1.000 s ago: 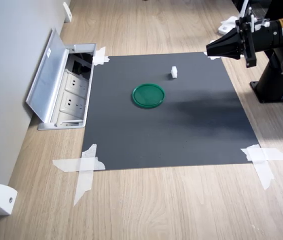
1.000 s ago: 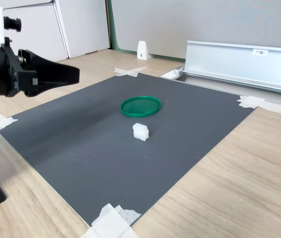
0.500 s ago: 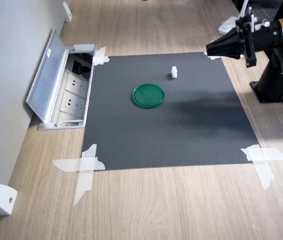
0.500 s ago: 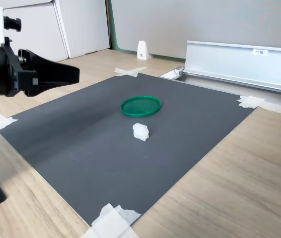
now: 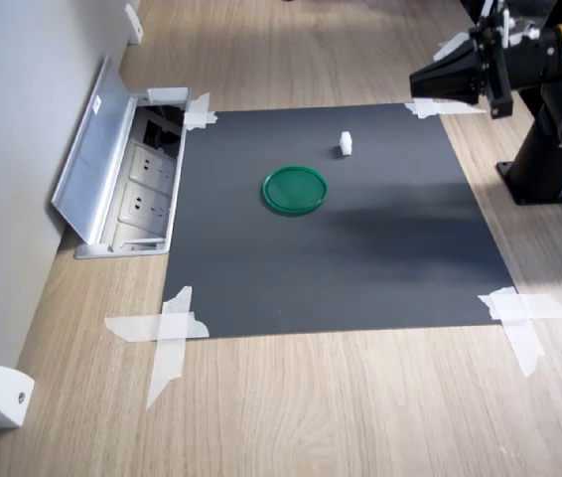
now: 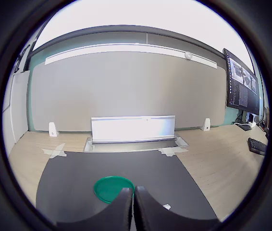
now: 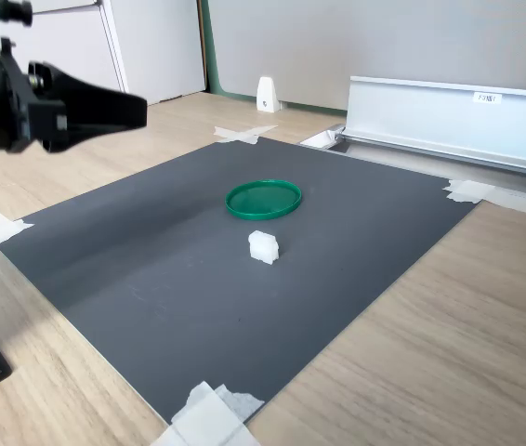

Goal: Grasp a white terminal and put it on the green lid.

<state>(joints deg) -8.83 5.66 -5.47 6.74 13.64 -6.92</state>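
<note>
Dark-green lid (image 5: 295, 189) and small white terminal (image 5: 345, 144) on a matte dark-grey mat (image 5: 380, 258). The mat corners carry translucent white tape strips (image 5: 167, 333). The tabletop (image 5: 341, 407) is pale oak with fine wood grain. The gripper (image 5: 418, 86) is black, with a yellow label on the arm behind it. The hinged socket cover (image 5: 92, 159) is silver-grey, and the wall (image 6: 126, 86) plain light grey.
</note>
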